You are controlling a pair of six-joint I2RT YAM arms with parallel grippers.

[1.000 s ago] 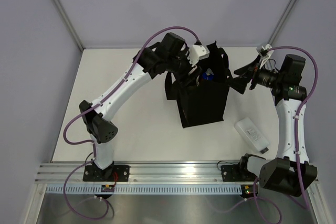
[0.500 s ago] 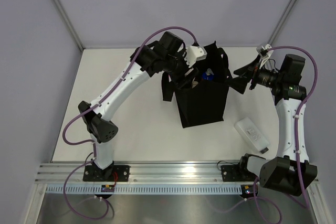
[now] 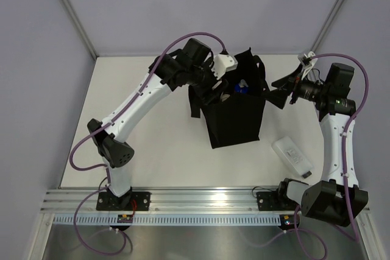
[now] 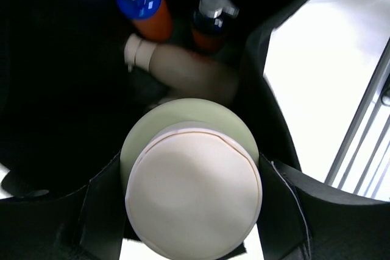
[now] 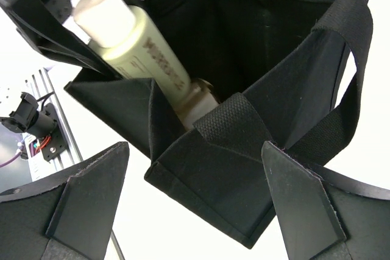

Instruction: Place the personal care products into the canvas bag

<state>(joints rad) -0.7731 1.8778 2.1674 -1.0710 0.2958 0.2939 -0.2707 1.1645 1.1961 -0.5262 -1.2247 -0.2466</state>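
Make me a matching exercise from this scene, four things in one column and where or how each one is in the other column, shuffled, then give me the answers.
Things:
1. pale green bottle
2. flat white bottle
3. blue-and-orange bottle
4. right end effector

Places or states:
A. lying on the table, right of the canvas bag
B. open, holding nothing, beside the bag
C. down inside the bag, next to a second orange bottle
D. gripped by the left end effector, its lower end in the bag

Pairs: 1-D, 2-A, 3-C, 4-B.
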